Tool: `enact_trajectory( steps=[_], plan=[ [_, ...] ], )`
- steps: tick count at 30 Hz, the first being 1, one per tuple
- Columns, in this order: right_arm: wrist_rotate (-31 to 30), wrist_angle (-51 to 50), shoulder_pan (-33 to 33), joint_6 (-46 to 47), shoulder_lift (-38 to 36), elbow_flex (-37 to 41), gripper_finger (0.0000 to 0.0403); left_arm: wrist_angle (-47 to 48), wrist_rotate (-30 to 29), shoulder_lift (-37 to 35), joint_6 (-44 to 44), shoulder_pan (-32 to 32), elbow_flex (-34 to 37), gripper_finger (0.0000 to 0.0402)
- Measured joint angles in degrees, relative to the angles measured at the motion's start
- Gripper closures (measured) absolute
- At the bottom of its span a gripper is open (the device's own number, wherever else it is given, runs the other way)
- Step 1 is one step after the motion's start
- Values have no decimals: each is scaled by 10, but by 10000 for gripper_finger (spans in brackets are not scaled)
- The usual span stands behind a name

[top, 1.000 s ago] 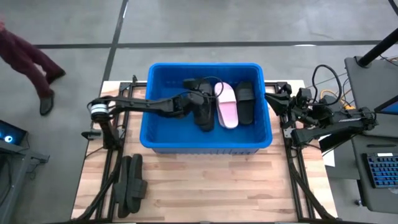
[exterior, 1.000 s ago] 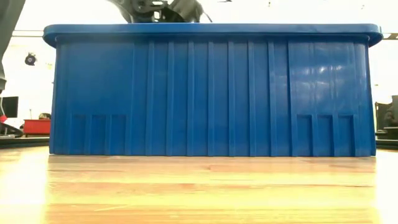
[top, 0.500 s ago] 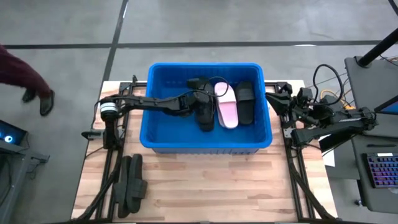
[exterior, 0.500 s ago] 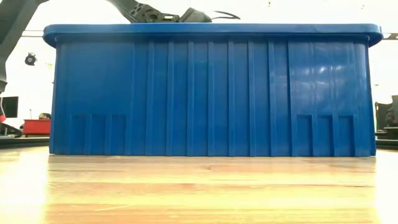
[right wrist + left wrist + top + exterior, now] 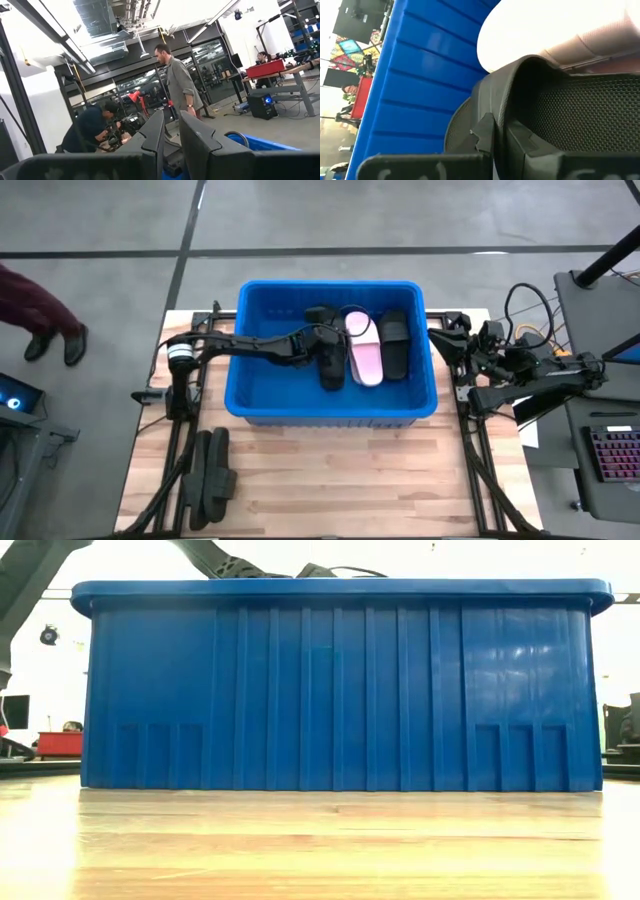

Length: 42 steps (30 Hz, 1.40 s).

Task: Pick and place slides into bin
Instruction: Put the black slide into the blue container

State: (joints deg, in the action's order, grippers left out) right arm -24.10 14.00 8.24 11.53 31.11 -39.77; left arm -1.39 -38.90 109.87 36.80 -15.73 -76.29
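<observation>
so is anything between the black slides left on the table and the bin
Nothing visible: the black flat-soled slides lie on the wooden table's front-left corner, with bare boards up to the bright blue ribbed plastic bin.

The left gripper (image 5: 318,340) now sits slightly nearer the bin's (image 5: 260,395) far wall, over a black slide (image 5: 329,363). A person's legs (image 5: 40,315) have shifted farther from the table's left edge.
</observation>
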Motion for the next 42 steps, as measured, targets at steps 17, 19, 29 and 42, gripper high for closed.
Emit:
enact_trajectory(
  steps=[17, 19, 29, 42],
  plan=[
    [0, 0, 0, 0, 0, 0, 351, 21, 67, 0, -5, -2, 0, 164],
    [0, 0, 0, 0, 0, 0, 351, 25, 71, -6, -4, -1, 0, 130],
    [0, -1, 0, 2, 0, 0, 351, 63, 78, -38, -4, 5, -9, 30],
    [0, -2, 0, 3, 0, 0, 351, 168, 53, -161, -50, 137, -10, 27]
  ],
)
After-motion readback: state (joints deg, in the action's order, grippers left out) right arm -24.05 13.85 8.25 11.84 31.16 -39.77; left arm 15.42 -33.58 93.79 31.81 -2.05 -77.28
